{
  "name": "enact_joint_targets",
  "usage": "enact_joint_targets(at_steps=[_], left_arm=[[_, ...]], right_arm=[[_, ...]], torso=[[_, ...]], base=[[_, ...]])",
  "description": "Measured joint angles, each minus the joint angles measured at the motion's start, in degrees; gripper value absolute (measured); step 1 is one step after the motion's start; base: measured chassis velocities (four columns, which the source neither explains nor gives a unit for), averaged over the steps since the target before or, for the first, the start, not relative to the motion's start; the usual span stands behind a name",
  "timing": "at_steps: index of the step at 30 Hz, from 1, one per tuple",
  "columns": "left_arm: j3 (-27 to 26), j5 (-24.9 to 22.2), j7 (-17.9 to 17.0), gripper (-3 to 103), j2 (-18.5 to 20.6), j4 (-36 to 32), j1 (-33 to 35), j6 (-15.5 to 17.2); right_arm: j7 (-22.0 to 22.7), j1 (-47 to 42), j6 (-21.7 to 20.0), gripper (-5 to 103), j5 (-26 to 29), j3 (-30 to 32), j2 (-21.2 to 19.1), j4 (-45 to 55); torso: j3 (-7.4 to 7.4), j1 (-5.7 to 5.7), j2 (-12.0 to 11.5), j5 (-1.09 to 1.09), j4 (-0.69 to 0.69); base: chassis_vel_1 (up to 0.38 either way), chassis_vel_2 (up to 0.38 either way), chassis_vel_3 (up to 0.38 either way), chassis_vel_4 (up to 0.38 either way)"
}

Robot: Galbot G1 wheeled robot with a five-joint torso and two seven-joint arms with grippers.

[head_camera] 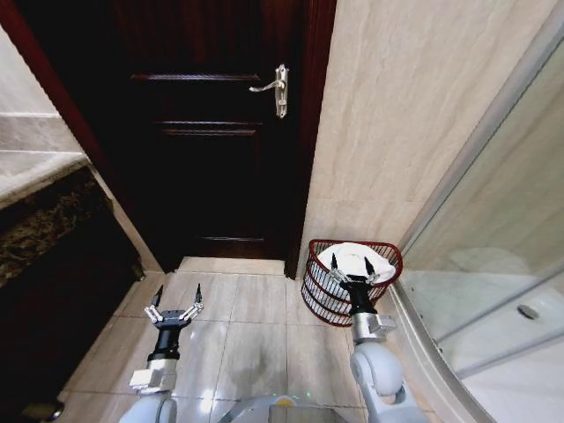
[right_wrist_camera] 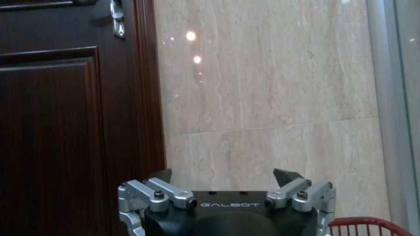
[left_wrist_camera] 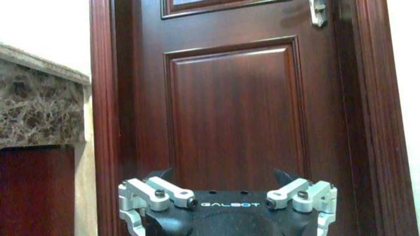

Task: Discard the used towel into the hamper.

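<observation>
The hamper [head_camera: 328, 297], a red-brown open-weave basket, stands on the floor in the corner between the door frame and the tiled wall. A white towel [head_camera: 352, 255] lies inside it, bunched near the top. My right gripper [head_camera: 351, 265] hangs open well above and short of the hamper, with nothing between its fingers. In the right wrist view the right gripper [right_wrist_camera: 223, 176] faces the wall, and the hamper's rim [right_wrist_camera: 365, 224] shows beside it. My left gripper [head_camera: 177, 297] is open and empty, well above the floor tiles to the left; the left gripper [left_wrist_camera: 223, 174] faces the door.
A dark wooden door [head_camera: 211, 141] with a metal handle [head_camera: 277, 88] is shut straight ahead. A marble-fronted counter [head_camera: 40, 216] lines the left side. A curved glass shower screen [head_camera: 493, 264] closes off the right. Beige floor tiles [head_camera: 256, 326] lie between the arms.
</observation>
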Motion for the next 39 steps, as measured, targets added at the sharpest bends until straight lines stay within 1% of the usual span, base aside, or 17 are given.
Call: enact_joint_targets(at_steps=[3, 8, 15, 22, 30, 34, 39], left_arm=[[0.1, 0.0, 0.0, 100, 0.0, 0.3, -0.2, -1.3], [0.1, 0.0, 0.0, 100, 0.0, 0.7, -0.4, -2.5], [-0.1, -0.1, 0.6, 100, 0.0, 0.6, 0.3, -2.3], [-0.2, 0.1, 0.2, 100, 0.0, 0.6, 0.3, -2.4], [-0.2, 0.6, 0.7, 100, 0.0, 0.3, 0.5, -1.5], [-0.2, 0.7, 0.8, 100, 0.0, 0.6, 0.3, -1.5], [-0.2, 1.0, 0.3, 100, 0.0, 1.0, 0.1, -2.5]], right_arm=[[0.0, -0.1, 0.1, 100, 0.0, -0.1, -0.1, -0.1], [0.0, -0.1, 0.1, 100, 0.0, -0.1, -0.2, -0.1], [0.0, 0.0, 0.1, 100, -0.2, -1.0, -0.6, -0.1], [-0.1, -0.1, 0.1, 100, 0.0, -1.1, -0.7, -0.3], [-0.3, -0.1, 0.4, 100, 0.6, -1.2, -0.9, -0.9], [-0.3, 0.0, 0.4, 100, 1.2, -1.5, -0.9, -0.9], [-0.4, 0.1, 0.3, 100, 1.7, -2.0, -0.9, -1.1]], torso=[[0.00, 0.00, 0.0, 0.00, 0.01], [0.00, 0.00, 0.0, 0.00, 0.00], [0.00, 0.00, 0.0, 0.00, 0.00], [0.00, 0.00, 0.0, 0.00, 0.00], [0.00, 0.00, 0.0, 0.00, 0.00], [0.00, 0.00, 0.0, 0.00, 0.00], [0.00, 0.00, 0.0, 0.00, 0.01]], base=[[0.000, 0.000, 0.000, 0.000], [0.000, 0.000, 0.000, 0.000], [0.000, 0.000, 0.000, 0.000], [0.000, 0.000, 0.000, 0.000], [0.000, 0.000, 0.000, 0.000], [0.000, 0.000, 0.000, 0.000], [0.000, 0.000, 0.000, 0.000]])
